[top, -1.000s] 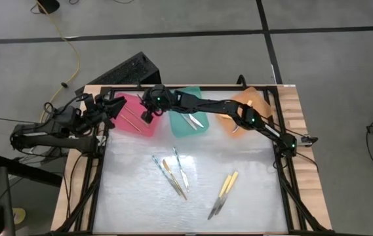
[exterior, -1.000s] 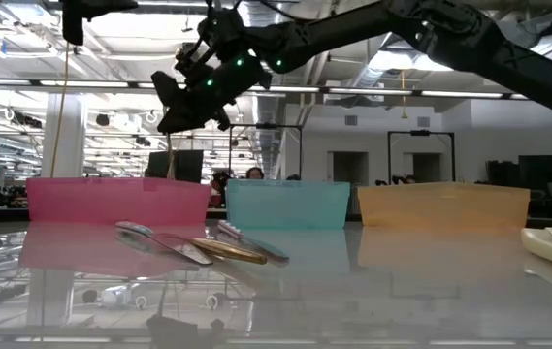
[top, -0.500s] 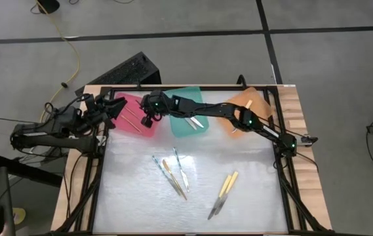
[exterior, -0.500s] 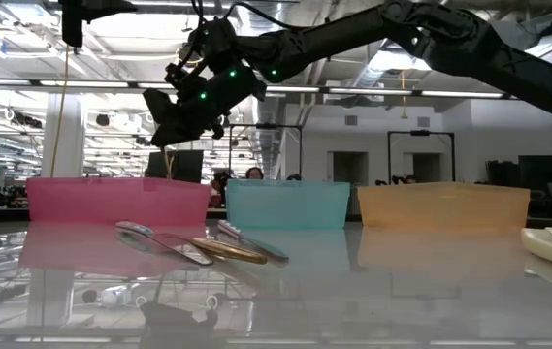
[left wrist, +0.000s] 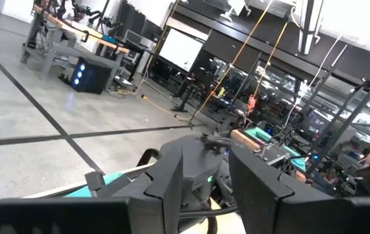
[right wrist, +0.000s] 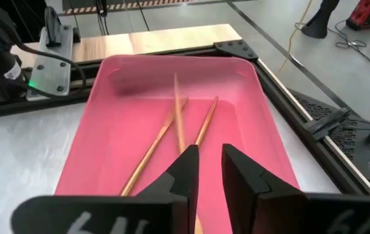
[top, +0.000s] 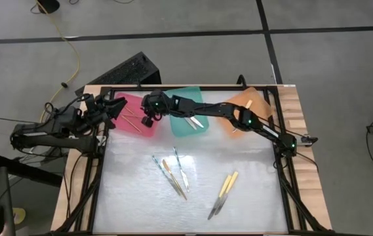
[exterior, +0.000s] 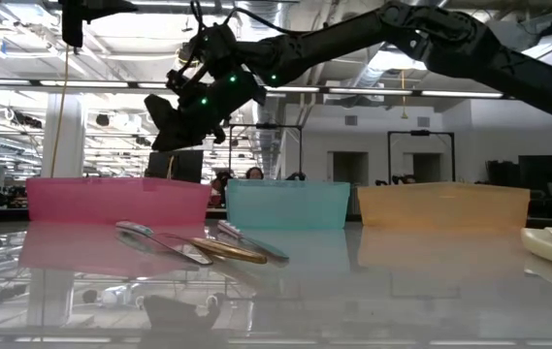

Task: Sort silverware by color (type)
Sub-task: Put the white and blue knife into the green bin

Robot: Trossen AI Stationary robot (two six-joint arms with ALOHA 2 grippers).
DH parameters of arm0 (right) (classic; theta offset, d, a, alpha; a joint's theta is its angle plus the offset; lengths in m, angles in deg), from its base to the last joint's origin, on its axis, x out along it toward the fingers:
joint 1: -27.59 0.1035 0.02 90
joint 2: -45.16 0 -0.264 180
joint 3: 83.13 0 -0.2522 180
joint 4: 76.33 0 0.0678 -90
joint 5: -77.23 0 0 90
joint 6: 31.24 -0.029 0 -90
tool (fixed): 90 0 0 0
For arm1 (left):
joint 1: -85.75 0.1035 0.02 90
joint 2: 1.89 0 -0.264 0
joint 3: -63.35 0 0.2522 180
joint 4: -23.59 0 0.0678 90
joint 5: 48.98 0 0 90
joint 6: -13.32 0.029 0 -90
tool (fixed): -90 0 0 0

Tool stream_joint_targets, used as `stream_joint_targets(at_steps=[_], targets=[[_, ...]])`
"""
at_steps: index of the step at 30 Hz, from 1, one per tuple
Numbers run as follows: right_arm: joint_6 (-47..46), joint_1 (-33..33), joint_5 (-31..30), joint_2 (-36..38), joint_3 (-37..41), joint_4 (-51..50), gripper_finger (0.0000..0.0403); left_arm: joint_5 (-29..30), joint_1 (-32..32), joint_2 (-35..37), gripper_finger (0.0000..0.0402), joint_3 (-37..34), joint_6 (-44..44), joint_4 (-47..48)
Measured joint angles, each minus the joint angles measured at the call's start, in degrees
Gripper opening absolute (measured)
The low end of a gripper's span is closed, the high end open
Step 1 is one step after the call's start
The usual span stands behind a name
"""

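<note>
We saw the right hand [right wrist: 205, 170] over the pink tray [top: 145, 128], its fingers [right wrist: 183, 170] a narrow gap apart and gripping nothing; three orange-tan utensils [right wrist: 177, 121] lay in the tray beneath it; the right arm stretched across the teal tray [top: 181, 130]; the left hand [top: 111, 107] waited beside the pink tray, parted narrowly; more silverware [top: 173, 173] lay on the tabletop [top: 252, 196].

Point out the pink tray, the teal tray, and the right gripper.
pink tray [right wrist: 116, 140], right wrist view, bare floor.
teal tray [top: 181, 128], high view, near wall.
right gripper [right wrist: 209, 159], right wrist view, midway between fingertips.
</note>
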Motion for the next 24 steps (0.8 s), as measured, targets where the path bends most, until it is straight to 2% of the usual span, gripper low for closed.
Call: stream_joint_targets(at_steps=[8,15,24], targets=[[-0.1,0.0,0.0,0.0,0.0,0.1,0.008,0.9,0.0,0.0,0.0109,0.0,0.2,0.0],[-4.8,0.0,0.1,0.8,0.0,-0.2,0.008,1.4,0.0,0.0,0.0109,0.0,0.1,0.9],[-4.0,-0.4,1.6,9.8,-0.1,-1.5,0.0081,1.3,0.0,0.0,0.0109,0.0,1.6,-4.5]])
